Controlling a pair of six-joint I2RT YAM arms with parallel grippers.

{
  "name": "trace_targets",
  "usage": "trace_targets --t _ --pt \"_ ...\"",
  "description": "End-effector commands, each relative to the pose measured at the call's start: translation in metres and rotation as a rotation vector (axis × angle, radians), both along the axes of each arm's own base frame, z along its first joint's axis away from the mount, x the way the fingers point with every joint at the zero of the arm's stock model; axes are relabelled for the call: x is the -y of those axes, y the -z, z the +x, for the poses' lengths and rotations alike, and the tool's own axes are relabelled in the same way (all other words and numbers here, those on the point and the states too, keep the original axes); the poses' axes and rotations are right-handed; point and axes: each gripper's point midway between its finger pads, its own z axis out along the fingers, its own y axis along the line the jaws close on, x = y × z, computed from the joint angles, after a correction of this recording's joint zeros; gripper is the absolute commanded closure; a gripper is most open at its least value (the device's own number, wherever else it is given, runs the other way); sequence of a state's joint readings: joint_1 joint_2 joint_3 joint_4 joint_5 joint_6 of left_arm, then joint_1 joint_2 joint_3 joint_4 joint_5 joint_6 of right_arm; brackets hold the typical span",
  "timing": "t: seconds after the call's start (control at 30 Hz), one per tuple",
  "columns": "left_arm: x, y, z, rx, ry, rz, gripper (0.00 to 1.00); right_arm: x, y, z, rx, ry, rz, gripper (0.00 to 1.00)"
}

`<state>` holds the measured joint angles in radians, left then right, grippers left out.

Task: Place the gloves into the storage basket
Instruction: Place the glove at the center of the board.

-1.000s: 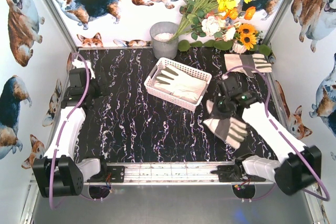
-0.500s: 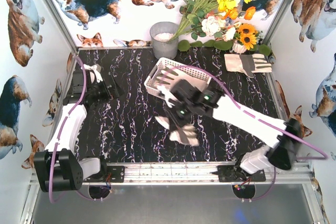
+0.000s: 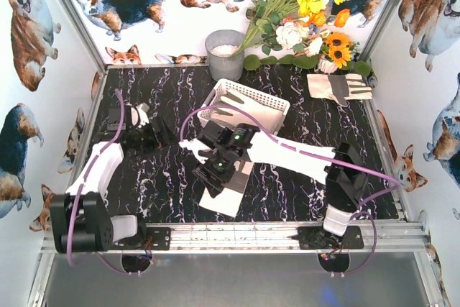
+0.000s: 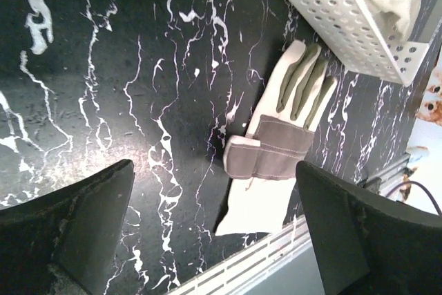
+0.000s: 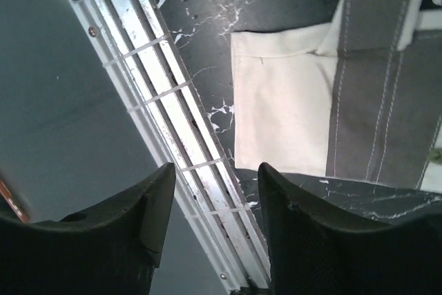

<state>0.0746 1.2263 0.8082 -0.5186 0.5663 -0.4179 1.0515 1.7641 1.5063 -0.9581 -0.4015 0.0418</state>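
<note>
Item 1, right arm: I saw it stretched from its base at the near right corner, low and leftward across the tabletop, with the wrist over the middle close to the front edge. Right jaws: apart, nothing between them, poised over a flat glove.

Item 2, left arm: bent forward along the left side, wrist turned toward the centre. Left jaws: wide apart, empty, off the surface.

Item 3, flat glove: lay on the tabletop outside the basket, just beside its near wall. Its grey patches faced up, its fingers pointed toward the basket and its cuff toward the metal rail.

Item 4, second glove: lay inside the white basket.

Item 5, third glove: lay on the tabletop at the far right corner, well apart from the basket.

Item 6, surroundings: the tabletop was black with white veins. A grey bucket stood at the back, just behind the basket, with flowers to its right. The walls were printed with corgis.
</note>
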Motion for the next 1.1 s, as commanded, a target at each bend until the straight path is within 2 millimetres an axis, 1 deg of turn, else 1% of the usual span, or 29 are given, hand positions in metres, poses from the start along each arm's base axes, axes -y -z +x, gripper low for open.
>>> trace_targets --t 0.0,0.07,0.1,0.17,0.2,0.23,0.3,0.33,0.37,0.43,0.47,0.5,0.57,0.6,0.63,0.67,0.73,0.77,0.8,0.83,0.9,0.93,1.0,1.07 --pt "0.022 0.016 -0.009 -0.065 0.104 -0.049 0.08 0.001 -0.044 0.007 0.046 0.164 0.121 0.47" --pt "0.036 0.028 -0.021 -0.137 0.148 -0.071 0.14 0.02 -0.048 0.008 0.041 0.316 0.087 0.47" --pt "0.044 0.032 -0.028 -0.172 0.165 -0.088 0.16 0.032 -0.049 0.008 0.034 0.422 0.064 0.46" --pt "0.06 0.034 -0.039 -0.234 0.185 -0.123 0.19 0.057 -0.05 0.009 0.009 0.631 0.044 0.46" --pt "0.067 0.034 -0.042 -0.238 0.204 -0.116 0.21 0.068 -0.046 0.01 -0.007 0.717 0.05 0.47" --pt "0.072 0.037 -0.044 -0.24 0.217 -0.089 0.22 0.074 -0.043 0.012 -0.011 0.778 0.08 0.47" --pt "0.084 0.043 -0.049 -0.254 0.263 -0.063 0.23 0.084 -0.039 0.027 -0.02 0.887 0.17 0.47" --pt "0.086 0.047 -0.049 -0.26 0.273 -0.049 0.24 0.083 -0.044 0.036 -0.03 0.911 0.248 0.46" --pt "0.086 0.053 -0.047 -0.262 0.271 -0.036 0.26 0.086 -0.041 0.042 -0.041 0.927 0.271 0.47" --pt "0.084 0.067 -0.042 -0.26 0.245 -0.022 0.31 0.096 -0.032 0.053 -0.001 0.94 0.27 0.47" --pt "0.087 0.076 -0.046 -0.279 0.232 -0.039 0.35 0.103 -0.024 0.057 0.031 0.946 0.248 0.47" --pt "0.094 0.078 -0.045 -0.275 0.232 -0.072 0.38 0.111 -0.017 0.06 0.036 0.968 0.221 0.47" --pt "0.106 0.076 -0.039 -0.252 0.228 -0.067 0.39 0.118 -0.011 0.06 -0.001 0.973 0.212 0.48" --pt "0.11 0.075 -0.036 -0.24 0.224 -0.054 0.39 0.12 -0.007 0.059 -0.004 0.967 0.207 0.48" --pt "0.112 0.075 -0.033 -0.237 0.211 -0.044 0.39 0.121 -0.009 0.059 0.012 0.959 0.235 0.48" --pt "0.114 0.076 -0.032 -0.239 0.199 -0.045 0.4 0.121 -0.007 0.061 0.024 0.951 0.254 0.49" --pt "0.121 0.077 -0.03 -0.235 0.178 -0.062 0.41 0.121 0.001 0.062 0.016 0.939 0.264 0.49" --pt "0.124 0.078 -0.03 -0.231 0.176 -0.07 0.43 0.121 0.005 0.062 0.006 0.935 0.261 0.5" --pt "0.125 0.08 -0.032 -0.237 0.17 -0.071 0.46 0.121 0.01 0.062 0.002 0.926 0.256 0.5" --pt "0.124 0.083 -0.033 -0.244 0.162 -0.065 0.51 0.121 0.013 0.061 0.0 0.916 0.252 0.5" --pt "0.121 0.089 -0.039 -0.25 0.152 -0.052 0.56 0.121 0.024 0.063 -0.007 0.905 0.219 0.51" --pt "0.119 0.092 -0.042 -0.254 0.149 -0.049 0.61 0.12 0.029 0.064 -0.01 0.904 0.21 0.51" --pt "0.115 0.099 -0.049 -0.272 0.135 -0.032 0.74 0.117 0.041 0.065 -0.038 0.91 0.182 0.52" --pt "0.115 0.099 -0.053 -0.27 0.127 -0.03 0.86 0.116 0.052 0.066 -0.069 0.927 0.156 0.55"
